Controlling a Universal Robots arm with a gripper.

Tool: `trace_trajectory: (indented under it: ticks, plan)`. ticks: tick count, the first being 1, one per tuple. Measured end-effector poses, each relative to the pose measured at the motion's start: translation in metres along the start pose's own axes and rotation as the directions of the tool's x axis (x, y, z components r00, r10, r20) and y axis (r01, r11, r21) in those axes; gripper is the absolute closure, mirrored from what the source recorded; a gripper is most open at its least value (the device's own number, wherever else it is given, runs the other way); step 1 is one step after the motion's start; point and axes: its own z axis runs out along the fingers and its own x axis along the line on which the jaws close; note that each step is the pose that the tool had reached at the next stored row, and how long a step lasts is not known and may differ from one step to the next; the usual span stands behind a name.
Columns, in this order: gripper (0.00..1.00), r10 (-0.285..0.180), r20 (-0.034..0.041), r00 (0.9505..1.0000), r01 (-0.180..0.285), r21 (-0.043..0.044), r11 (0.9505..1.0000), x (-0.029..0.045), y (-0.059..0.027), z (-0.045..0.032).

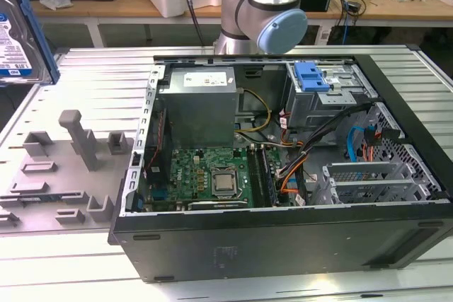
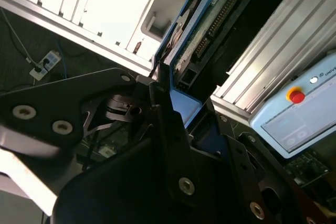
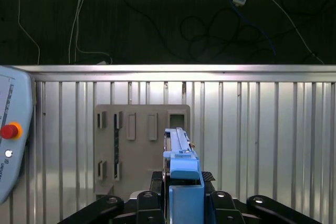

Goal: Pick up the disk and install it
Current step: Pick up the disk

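My gripper (image 3: 184, 202) clamps the disk (image 3: 180, 150) above the worktop (image 3: 252, 129); pickup looks done, installing needs squaring to the drive bay (image 1: 333, 95)

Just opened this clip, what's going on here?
The arm's gripper is shut on the flat silver hard disk with the blue plastic frame. It holds the disk on edge above the ribbed aluminium table, by the grey fixture plate. In the exterior view the disk is in the air at the view's left, apart from the open black computer case. It is picked up but not yet installed.
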Motion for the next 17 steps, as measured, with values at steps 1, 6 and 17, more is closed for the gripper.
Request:
trace_trajectory:
  ticks: [1, 6, 17]
  plan:
    - [0.63, 0.000, 0.0000, 1.0000, 0.000, -0.0007, 1.0000, 0.0000, -0.0015, 0.0000]
    - [0.63, -0.001, -0.0003, 1.0000, 0.001, -0.0164, 0.9999, 0.0003, -0.0141, -0.0034]
    - [0.63, -0.013, -0.0085, 0.9999, 0.013, -0.0324, 0.9994, 0.0012, -0.0276, -0.0083]
